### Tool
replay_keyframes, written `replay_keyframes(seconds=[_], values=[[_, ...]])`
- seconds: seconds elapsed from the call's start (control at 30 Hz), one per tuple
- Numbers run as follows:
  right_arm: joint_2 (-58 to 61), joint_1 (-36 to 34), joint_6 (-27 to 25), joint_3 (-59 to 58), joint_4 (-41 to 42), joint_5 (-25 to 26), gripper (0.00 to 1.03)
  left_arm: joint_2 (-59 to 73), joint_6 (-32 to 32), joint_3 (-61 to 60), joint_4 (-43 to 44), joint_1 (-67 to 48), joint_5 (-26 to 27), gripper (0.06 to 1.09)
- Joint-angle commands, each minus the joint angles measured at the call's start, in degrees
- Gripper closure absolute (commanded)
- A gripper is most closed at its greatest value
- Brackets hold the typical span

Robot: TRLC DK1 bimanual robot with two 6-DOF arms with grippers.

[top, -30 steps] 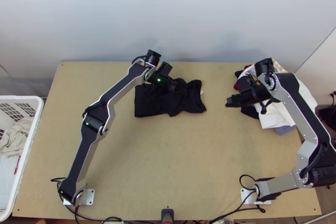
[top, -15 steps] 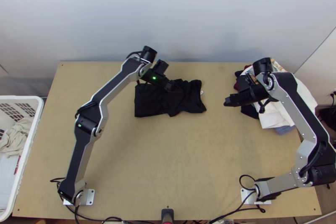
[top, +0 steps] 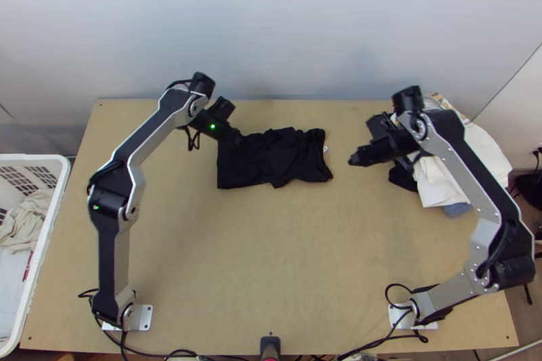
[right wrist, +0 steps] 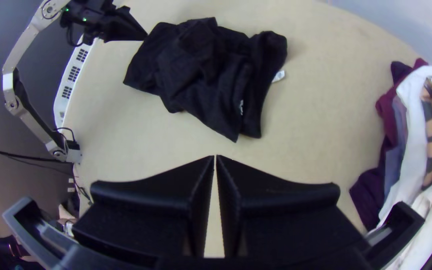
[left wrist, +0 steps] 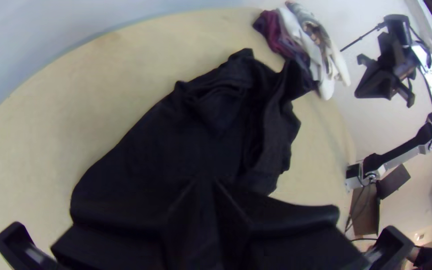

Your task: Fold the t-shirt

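On the light wooden table (top: 271, 259), the left black gripper (right wrist: 143, 37), its grip impossible to tell, is retreating over the rumpled black t-shirt (top: 291, 158), leaving it in place; the empty, pinched-together right black gripper (right wrist: 215, 157) is nearing, possibly readying another fold.

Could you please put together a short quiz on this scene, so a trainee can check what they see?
1. Multiple choice: Which gripper is nearer the black t-shirt?
a) the right gripper
b) the left gripper
c) both are equally near

2. True or false: The right gripper is holding the black t-shirt.

3. Fill in the blank: In the top view, the basket beside the left edge of the table is ____ and has a beige cloth in it.

Key: 1 b; 2 false; 3 white.
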Motion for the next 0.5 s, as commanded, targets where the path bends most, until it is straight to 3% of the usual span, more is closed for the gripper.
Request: replay_keyframes(seconds=[0.0,0.47], values=[[6.2,7.0,0.6,7.3,0.8,-0.1,0.95,-9.2,-2.1,-19.4,19.5,3.1,-15.1,1.05],[30.6,15.7,1.9,34.6,0.7,-0.7,0.95,-8.3,-2.6,-25.1,20.4,0.4,-15.5,1.05]])
